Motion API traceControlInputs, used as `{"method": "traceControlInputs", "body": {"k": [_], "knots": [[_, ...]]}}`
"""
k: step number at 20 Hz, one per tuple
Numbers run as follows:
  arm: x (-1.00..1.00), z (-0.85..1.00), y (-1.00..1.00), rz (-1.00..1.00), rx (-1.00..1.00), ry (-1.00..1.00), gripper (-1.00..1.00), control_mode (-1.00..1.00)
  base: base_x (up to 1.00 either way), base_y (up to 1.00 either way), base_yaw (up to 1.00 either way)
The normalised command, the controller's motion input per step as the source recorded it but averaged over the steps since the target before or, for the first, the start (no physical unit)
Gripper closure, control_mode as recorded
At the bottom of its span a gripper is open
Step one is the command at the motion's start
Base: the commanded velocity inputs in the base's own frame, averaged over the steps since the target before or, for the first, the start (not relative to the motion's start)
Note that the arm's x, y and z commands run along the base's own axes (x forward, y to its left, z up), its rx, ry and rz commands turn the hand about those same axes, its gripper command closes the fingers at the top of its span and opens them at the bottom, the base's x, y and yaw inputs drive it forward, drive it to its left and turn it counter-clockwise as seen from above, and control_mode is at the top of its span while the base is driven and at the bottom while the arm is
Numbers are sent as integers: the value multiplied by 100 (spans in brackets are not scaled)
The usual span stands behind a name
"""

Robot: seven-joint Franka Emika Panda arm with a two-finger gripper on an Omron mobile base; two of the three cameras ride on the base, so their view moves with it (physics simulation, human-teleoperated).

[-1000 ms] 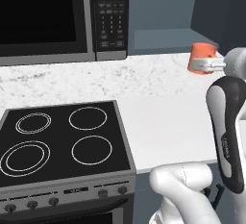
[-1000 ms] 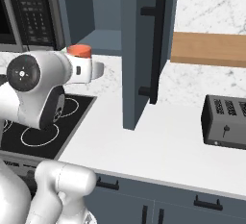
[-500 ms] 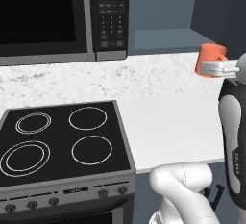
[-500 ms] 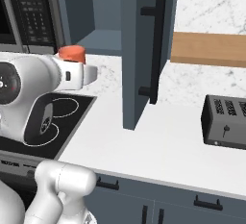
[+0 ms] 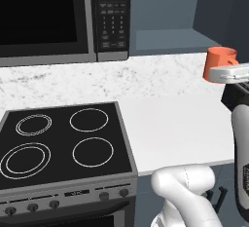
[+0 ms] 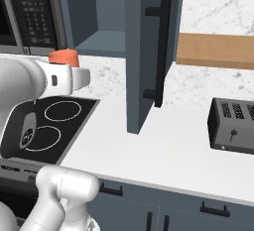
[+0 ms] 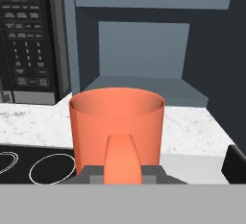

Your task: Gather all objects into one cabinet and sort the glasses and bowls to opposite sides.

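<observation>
The white marbled counter [image 6: 168, 145] runs from the black stovetop [image 5: 58, 145] at one end to a dark toaster [image 6: 232, 126] at the other, with lower cabinets below. Above the stovetop hangs the black microwave [image 5: 53, 19]. Beside it is the slate-blue wall cabinet [image 6: 101, 12], its tall door [image 6: 146, 51] swung open toward the camera so the long black bar handle [image 6: 161, 51] faces right; in the hand view the cabinet's interior shows a bare lower shelf [image 7: 139, 91] and a second shelf above it, with nothing visible on either. A wooden board [image 6: 216, 50] sits against the wall to the right of the door. The orange cup [image 7: 116, 127] is held up in the air above the counter, between the stovetop and the open cabinet, upright with its mouth up; its inside looks empty. Its handle faces the hand camera, and the fingers [image 7: 122, 172] are closed narrow on that handle, holding the cup clear of every surface. In the left base view the cup sits just at the tip of the white wrist.
</observation>
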Motion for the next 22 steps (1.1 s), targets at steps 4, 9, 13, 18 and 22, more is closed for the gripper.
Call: {"method": "traceControlInputs", "body": {"k": [4,9,13,18,22], "knots": [[-11,0,35,-4,-10,0,100,-100,0,0,0],[-2,0,-3,-1,-1,0,100,-100,0,0,0],[0,0,-14,0,2,2,100,-100,0,0,0],[-1,0,-1,0,3,1,100,-100,0,0,0],[0,0,0,0,0,0,100,-100,0,0,0]]}}
